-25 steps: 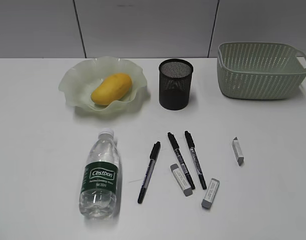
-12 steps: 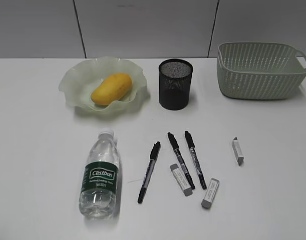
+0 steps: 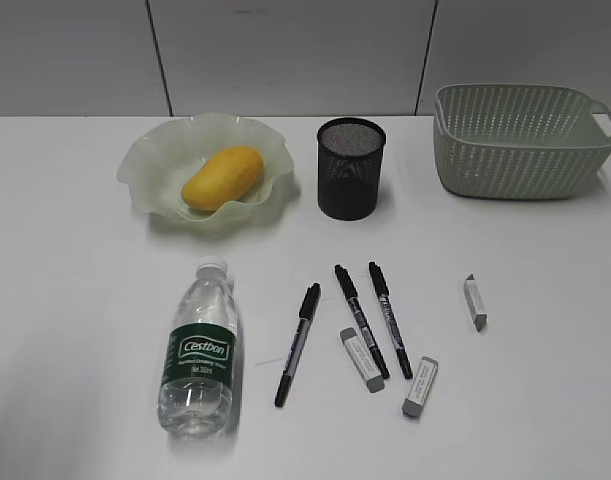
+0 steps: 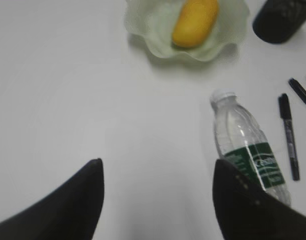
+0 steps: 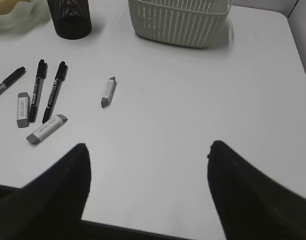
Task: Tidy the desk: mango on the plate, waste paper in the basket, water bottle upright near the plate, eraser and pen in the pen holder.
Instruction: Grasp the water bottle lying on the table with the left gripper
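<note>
The mango (image 3: pixel 222 177) lies on the plate (image 3: pixel 155 160) at the back left; both also show in the left wrist view, mango (image 4: pixel 195 22) and plate (image 4: pixel 147 25). The water bottle (image 3: pixel 198 350) lies on its side at the front left, cap toward the plate. Three black pens (image 3: pixel 298 343) (image 3: pixel 360 320) (image 3: pixel 390 318) and three grey erasers (image 3: pixel 362 359) (image 3: pixel 420 385) (image 3: pixel 474 301) lie in the middle. The pen holder (image 3: pixel 350 168) stands upright. The basket (image 3: pixel 520 140) is at the back right. No waste paper shows. My left gripper (image 4: pixel 158 165) is open above bare desk, left of the bottle (image 4: pixel 248 150). My right gripper (image 5: pixel 147 152) is open near the desk's front edge.
The white desk (image 3: pixel 75 300) ends at a grey panelled wall behind. In the right wrist view the desk's right edge (image 5: pixel 300 55) and front edge (image 5: pixel 142 227) show. Neither arm shows in the exterior view.
</note>
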`<state>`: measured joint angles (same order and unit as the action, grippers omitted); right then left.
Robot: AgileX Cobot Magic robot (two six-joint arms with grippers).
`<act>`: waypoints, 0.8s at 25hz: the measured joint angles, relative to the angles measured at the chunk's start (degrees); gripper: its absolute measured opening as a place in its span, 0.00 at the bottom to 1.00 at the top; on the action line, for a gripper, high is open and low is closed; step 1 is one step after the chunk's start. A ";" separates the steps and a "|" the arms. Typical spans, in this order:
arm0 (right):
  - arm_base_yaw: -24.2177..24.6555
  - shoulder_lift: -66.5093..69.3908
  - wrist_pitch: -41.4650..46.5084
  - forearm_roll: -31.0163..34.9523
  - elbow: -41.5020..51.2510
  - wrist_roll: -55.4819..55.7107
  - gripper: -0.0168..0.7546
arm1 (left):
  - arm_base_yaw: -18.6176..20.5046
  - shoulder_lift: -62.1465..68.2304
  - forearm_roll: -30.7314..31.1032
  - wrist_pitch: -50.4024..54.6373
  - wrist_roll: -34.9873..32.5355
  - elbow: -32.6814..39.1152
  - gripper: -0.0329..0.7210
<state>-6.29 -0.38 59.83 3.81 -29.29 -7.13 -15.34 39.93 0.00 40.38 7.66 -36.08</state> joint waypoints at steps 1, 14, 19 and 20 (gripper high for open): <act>0.00 0.00 0.00 0.00 0.00 0.00 0.76 | 0.00 4.23 -2.62 -0.76 -2.58 -0.81 0.72; 0.00 0.00 0.00 0.06 0.00 0.00 0.76 | -11.99 52.09 -12.03 -4.54 -5.48 -19.91 0.81; 0.00 0.00 -0.05 0.06 0.00 0.00 0.70 | -16.26 64.66 -6.10 0.95 2.73 -28.96 0.81; 0.00 0.00 -0.05 0.06 0.00 0.00 0.68 | -16.57 66.30 -6.24 1.30 3.25 -29.89 0.81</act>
<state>-6.29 -0.38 59.78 3.87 -29.29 -7.13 -31.92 106.23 -6.24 41.68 10.91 -65.98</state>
